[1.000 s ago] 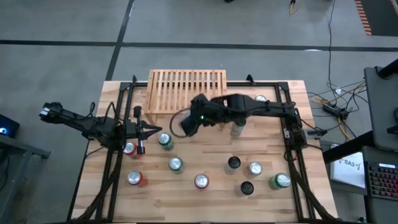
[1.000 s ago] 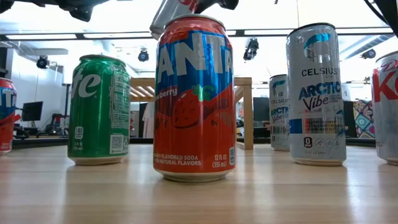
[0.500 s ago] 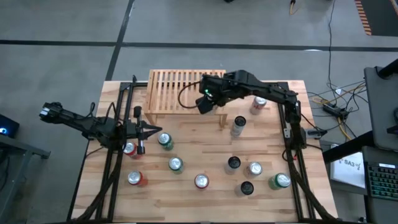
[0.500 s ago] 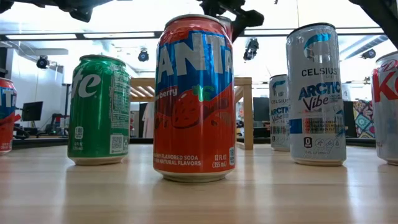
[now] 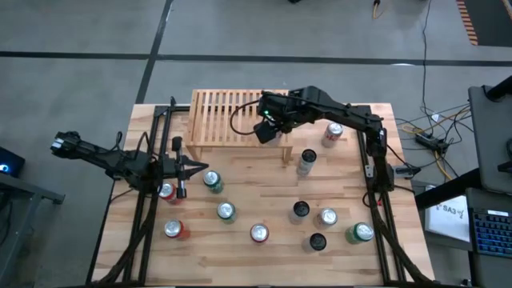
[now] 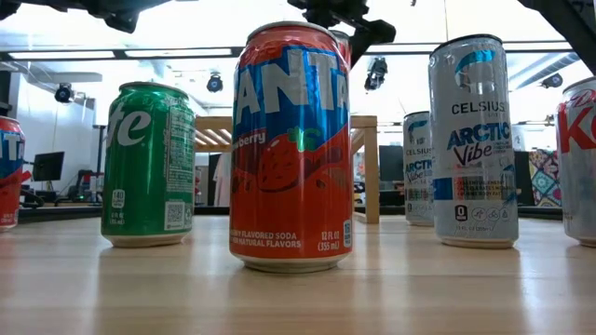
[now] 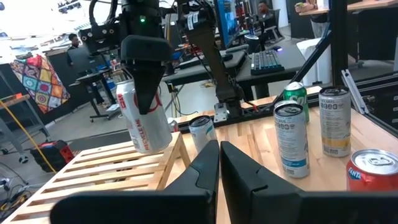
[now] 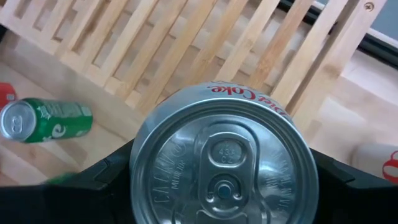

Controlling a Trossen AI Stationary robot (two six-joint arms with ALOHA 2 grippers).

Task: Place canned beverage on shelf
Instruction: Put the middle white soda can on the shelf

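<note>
A silver Diet Coke can (image 7: 144, 124) hangs in my right gripper (image 5: 268, 126), over the right end of the light-wood slatted shelf (image 5: 228, 112) at the table's far side. In the right wrist view I see the can's top (image 8: 221, 162) between the two dark fingers, with the shelf's slats (image 8: 186, 43) beneath it. My left gripper (image 5: 194, 170) waits at the table's left, pointing level, fingers shut (image 7: 219, 171) on nothing. My right gripper pinches the can's upper side walls (image 7: 134, 102) between its two fingers (image 8: 109, 174), one on each side of the top rim. The fingers come from above, slanting down. The can hangs below them, tilted, clear of the shelf's top.
Several cans stand on the plank table: a green one (image 5: 212, 181), a tall silver one (image 5: 306, 162), a red-and-white one (image 5: 333, 132), and more along the near side (image 5: 258, 233). Black frame rails (image 5: 372, 168) run along both sides. A red Fanta can (image 6: 291, 149) stands large in the middle of the low view.
My right gripper has carried the can from above the table's middle toward the far edge and a little right, to the shelf's right end, and has tipped further downward. In the last half second it has almost stopped.
</note>
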